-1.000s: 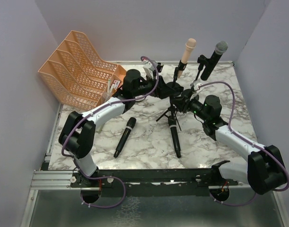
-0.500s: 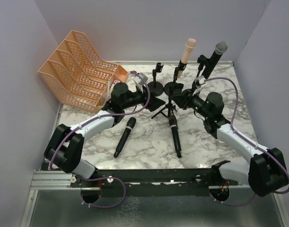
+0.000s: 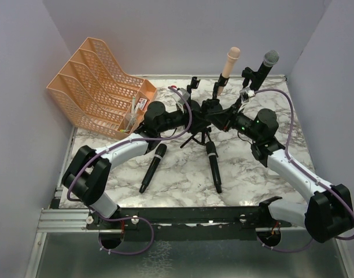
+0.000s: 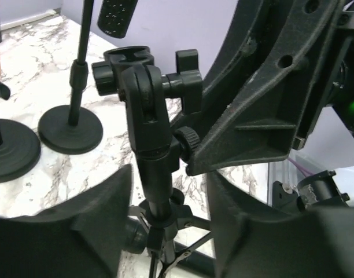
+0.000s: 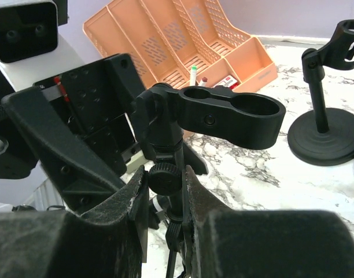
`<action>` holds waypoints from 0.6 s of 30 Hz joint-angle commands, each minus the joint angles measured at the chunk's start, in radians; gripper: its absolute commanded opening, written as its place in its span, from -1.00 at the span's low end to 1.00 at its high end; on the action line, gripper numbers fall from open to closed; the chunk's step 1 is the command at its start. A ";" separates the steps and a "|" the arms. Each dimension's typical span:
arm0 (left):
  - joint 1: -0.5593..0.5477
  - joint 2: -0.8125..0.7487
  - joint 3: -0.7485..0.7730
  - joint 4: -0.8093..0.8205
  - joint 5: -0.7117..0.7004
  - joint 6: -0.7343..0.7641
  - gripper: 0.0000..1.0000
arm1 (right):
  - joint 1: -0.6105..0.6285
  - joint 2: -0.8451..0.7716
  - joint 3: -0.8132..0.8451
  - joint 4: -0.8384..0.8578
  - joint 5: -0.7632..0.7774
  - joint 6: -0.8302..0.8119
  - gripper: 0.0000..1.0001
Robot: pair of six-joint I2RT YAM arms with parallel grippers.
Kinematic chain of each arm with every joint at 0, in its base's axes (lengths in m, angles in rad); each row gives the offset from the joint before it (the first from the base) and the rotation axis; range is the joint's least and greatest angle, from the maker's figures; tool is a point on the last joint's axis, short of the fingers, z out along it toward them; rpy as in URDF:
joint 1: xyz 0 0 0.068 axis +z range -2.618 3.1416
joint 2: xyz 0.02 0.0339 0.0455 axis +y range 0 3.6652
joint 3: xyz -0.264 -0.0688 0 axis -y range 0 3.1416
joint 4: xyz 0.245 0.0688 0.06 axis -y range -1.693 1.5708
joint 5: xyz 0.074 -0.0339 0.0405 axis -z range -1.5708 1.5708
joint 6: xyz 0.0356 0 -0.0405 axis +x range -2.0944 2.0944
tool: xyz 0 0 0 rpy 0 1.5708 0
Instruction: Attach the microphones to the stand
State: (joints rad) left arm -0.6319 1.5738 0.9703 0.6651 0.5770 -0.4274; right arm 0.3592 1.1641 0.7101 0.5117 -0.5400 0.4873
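Clamping slim matte-black stand (image 5: 232,119): right pincer (image 5: 165,188)

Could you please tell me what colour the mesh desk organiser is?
The organiser is pale orange, seen best in the top external view.

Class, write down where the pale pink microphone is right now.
In the top view, the pink microphone is held up at the far edge of the table, right of centre, just left of the silver-headed microphone.

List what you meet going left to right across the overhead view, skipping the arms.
orange file tray, black microphone lying flat, second black microphone lying flat, pale pink microphone, silver-headed microphone
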 commanded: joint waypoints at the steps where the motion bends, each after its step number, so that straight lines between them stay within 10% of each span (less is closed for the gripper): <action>1: -0.017 0.017 0.011 0.075 0.043 -0.020 -0.08 | 0.004 -0.039 0.039 0.043 -0.055 0.068 -0.97; 11: -0.023 -0.017 -0.047 0.107 0.081 -0.023 -0.32 | 0.003 -0.047 0.067 0.022 -0.064 0.123 -0.97; 18: -0.023 -0.014 -0.035 0.122 0.081 -0.036 -1.00 | 0.003 -0.044 0.062 0.002 -0.042 0.124 -0.84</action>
State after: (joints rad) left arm -0.6491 1.5768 0.9344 0.7410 0.6258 -0.4534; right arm 0.3588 1.1408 0.7341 0.4999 -0.5827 0.5915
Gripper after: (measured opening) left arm 0.127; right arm 0.231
